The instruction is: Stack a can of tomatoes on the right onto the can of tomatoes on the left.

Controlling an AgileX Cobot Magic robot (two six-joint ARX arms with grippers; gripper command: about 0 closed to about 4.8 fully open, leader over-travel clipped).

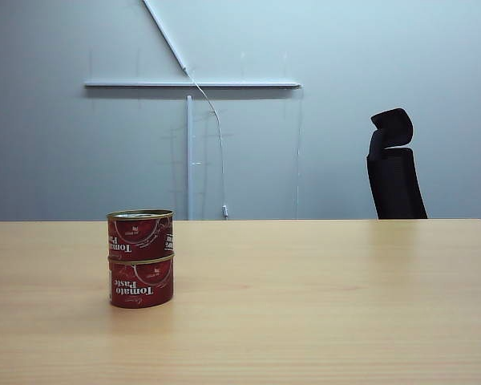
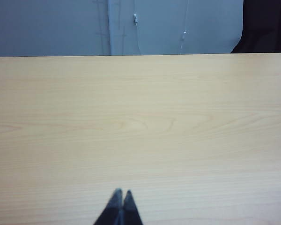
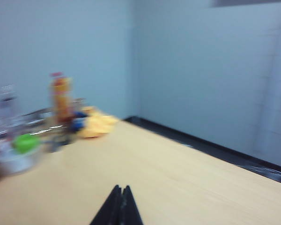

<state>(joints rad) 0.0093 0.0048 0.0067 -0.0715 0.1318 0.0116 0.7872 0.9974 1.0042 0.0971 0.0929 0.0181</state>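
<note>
Cans: we see the upper tomato can sitting squarely on the lower tomato can, left of centre on the worktop, rims aligned, labels upside down.
Task state: we judge the stacking done; no can remains on the right.
Left gripper: the left gripper is clenched, tips together, holding nothing, low over bare worktop away from the cans.
Right gripper: the right gripper is likewise clenched and empty; its view is blurred and faces a cluttered corner with a green-capped jar.
Handling: we judge the cans rigid, fairly heavy if full, with smooth metal walls that could slip.
Grip point: we would take a can across its side wall, mid-height, below the rim.
Risk: a nudge could slide the upper can off.
</note>
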